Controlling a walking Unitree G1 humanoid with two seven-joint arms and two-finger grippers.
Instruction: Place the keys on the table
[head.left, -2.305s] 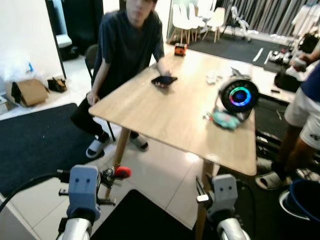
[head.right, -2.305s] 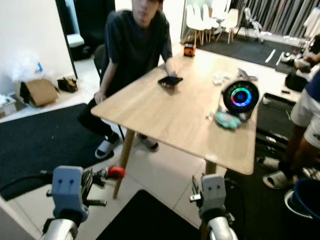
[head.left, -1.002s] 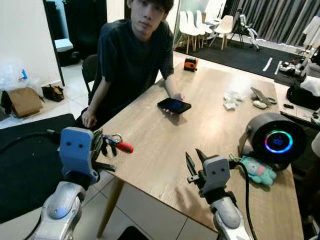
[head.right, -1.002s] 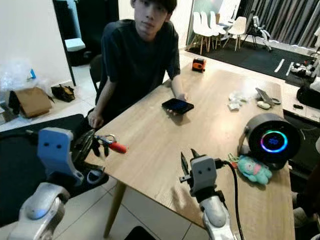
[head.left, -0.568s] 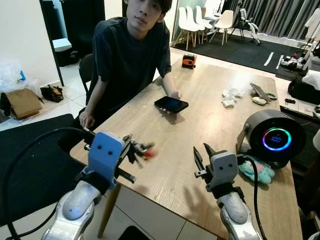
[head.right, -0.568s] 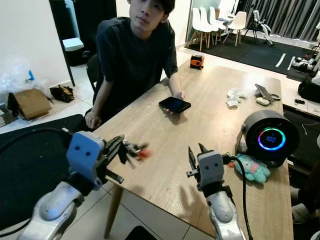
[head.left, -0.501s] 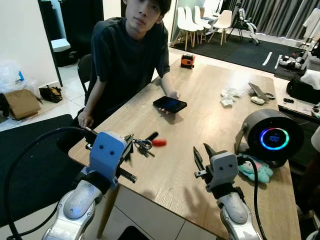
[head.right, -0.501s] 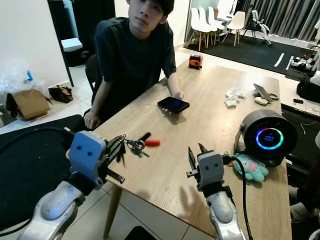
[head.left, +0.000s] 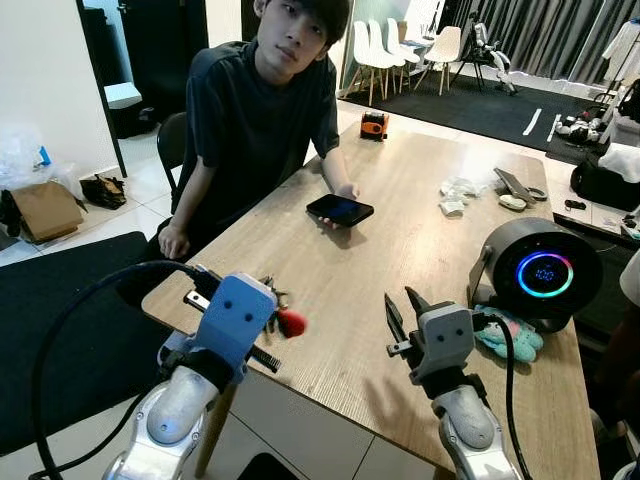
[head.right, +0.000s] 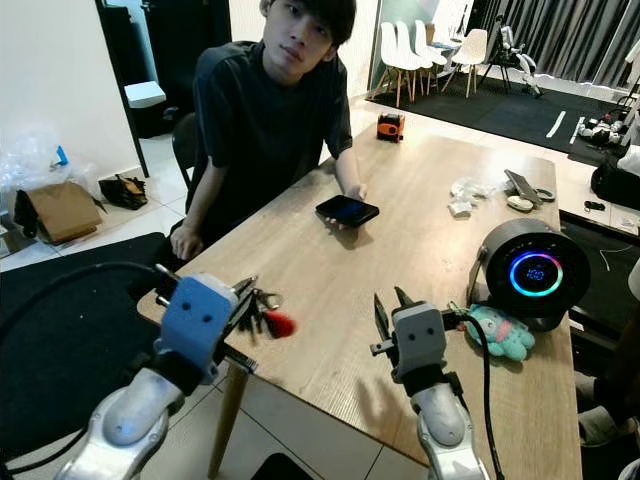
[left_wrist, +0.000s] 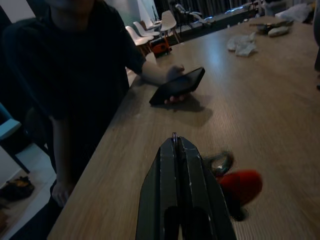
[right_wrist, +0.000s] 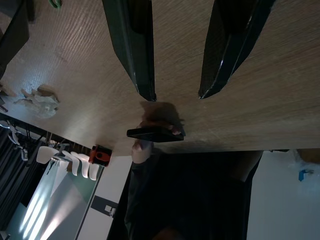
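Observation:
The keys (head.left: 287, 321), a metal bunch with a red fob, hang above the light wooden table (head.left: 400, 250) near its front left corner. My left gripper (head.right: 244, 287) holds them. In the left wrist view its fingers (left_wrist: 175, 165) are pressed shut on part of the bunch, and the key ring and red fob (left_wrist: 239, 184) hang above the wood just beside them. My right gripper (head.left: 400, 303) hangs open above the table's front edge, to the right of the keys, with only bare wood between its fingers (right_wrist: 135, 55).
A person (head.left: 265, 110) sits at the far left side, one hand on a black phone (head.left: 340, 210). A round black speaker (head.left: 540, 270) and a teal plush toy (head.left: 505, 338) stand at the right. Crumpled tissue (head.left: 455, 195) and an orange tape measure (head.left: 374, 124) lie farther back.
My left gripper has moved forward over the table corner with the keys in its grip. The right gripper has risen.

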